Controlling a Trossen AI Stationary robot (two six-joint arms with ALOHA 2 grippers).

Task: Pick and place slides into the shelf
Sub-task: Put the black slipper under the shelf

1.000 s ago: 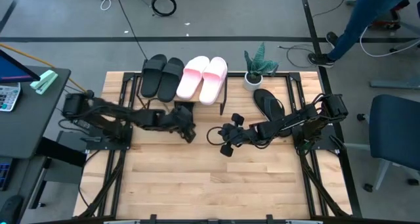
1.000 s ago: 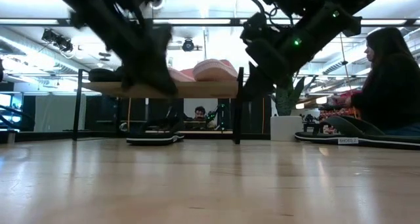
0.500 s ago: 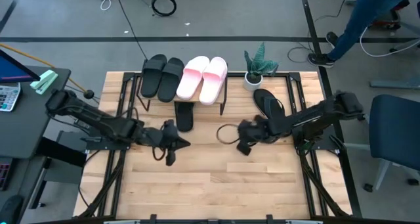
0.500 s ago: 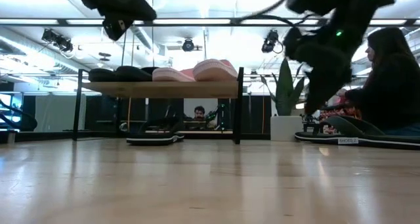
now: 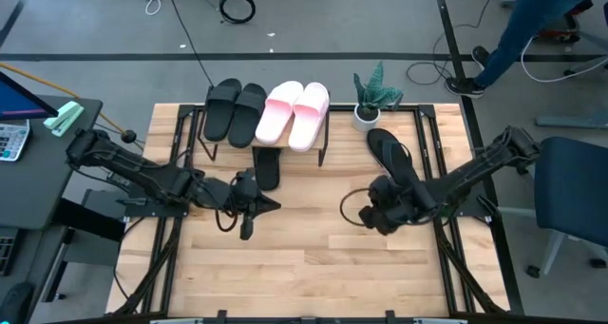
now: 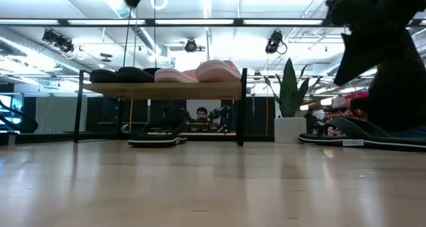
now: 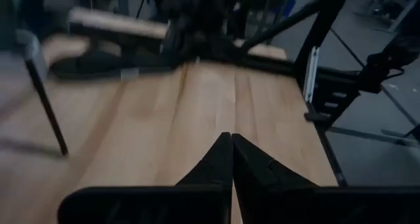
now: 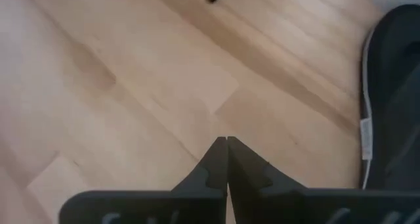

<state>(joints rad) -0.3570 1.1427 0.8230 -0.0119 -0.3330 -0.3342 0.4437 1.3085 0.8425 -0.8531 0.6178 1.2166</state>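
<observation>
We see the shelf (image 5: 267, 126) standing at the far edge of the wooden table (image 5: 304, 267), left of centre. On its top board sit two black slides (image 5: 235, 109) and two pale pink slides (image 5: 294, 111), side by side. One black flip-flop (image 5: 267, 166) lies flat on the table under the shelf, its heel end poking out toward the table's middle; in the low view it rests between the shelf's thin black legs. A second black flip-flop (image 5: 390, 150) lies flat near the table's right edge, just in front of a small potted plant (image 5: 372, 94) at the far right corner.

Our left gripper (image 5: 249, 206) hangs over the table left of centre, in front of the shelf, with its fingers (image 7: 220, 159) pressed together and nothing between them. Our right gripper (image 5: 383, 204) hangs right of centre, near the second flip-flop, its fingers (image 8: 218, 163) likewise closed on nothing.

A person's legs (image 5: 518, 29) show on the floor beyond the far right corner.
</observation>
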